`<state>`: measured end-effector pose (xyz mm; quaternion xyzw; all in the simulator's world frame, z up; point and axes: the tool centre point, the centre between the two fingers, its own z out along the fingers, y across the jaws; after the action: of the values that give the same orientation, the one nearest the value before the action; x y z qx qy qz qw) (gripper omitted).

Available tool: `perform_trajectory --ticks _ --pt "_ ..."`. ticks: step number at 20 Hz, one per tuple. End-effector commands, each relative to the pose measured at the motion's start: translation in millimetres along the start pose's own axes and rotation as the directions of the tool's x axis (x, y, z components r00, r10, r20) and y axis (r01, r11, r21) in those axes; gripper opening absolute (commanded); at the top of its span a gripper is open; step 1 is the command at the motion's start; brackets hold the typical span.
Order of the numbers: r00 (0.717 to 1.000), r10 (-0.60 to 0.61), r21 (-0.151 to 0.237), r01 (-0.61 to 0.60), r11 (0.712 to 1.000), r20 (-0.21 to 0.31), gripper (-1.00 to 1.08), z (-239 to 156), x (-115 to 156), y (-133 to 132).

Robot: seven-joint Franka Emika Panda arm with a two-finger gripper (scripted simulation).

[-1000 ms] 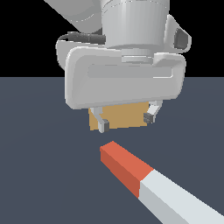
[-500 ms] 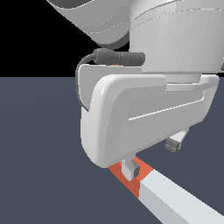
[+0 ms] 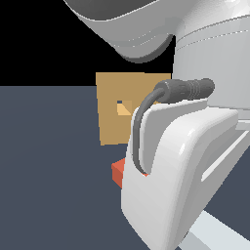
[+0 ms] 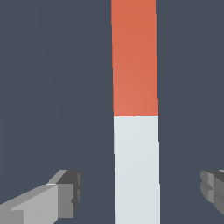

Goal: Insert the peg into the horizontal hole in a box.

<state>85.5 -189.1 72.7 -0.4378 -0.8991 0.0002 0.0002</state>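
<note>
- The long square peg (image 4: 135, 131), red-orange at one end and pale grey-white along the rest, lies flat on the dark grey floor (image 4: 52, 87)
- The gripper (image 4: 140, 197) straddles its pale section, jaws spread wide, a clear gap either side, holding nothing
- In the exterior view, the tan-brown square box (image 3: 114, 110) with its small square hole (image 3: 123, 107) stands beyond the peg's red tip, partly hidden behind the arm

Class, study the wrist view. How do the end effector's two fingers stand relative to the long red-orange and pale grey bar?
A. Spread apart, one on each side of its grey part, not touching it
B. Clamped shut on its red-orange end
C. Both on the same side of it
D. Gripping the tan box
A: the end effector is open, its fingers flanking the grey section of the long red-orange and pale grey bar with dark floor showing in both gaps.
</note>
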Motion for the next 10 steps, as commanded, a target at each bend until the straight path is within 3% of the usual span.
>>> perform_trajectory --ticks 1,10 --pt "1.0 -0.013 0.0 0.013 1.0 0.0 1.0 1.8 -4.2 1.2" --pt "1.0 -0.021 0.0 0.021 1.0 0.0 1.0 2.9 -6.9 2.3"
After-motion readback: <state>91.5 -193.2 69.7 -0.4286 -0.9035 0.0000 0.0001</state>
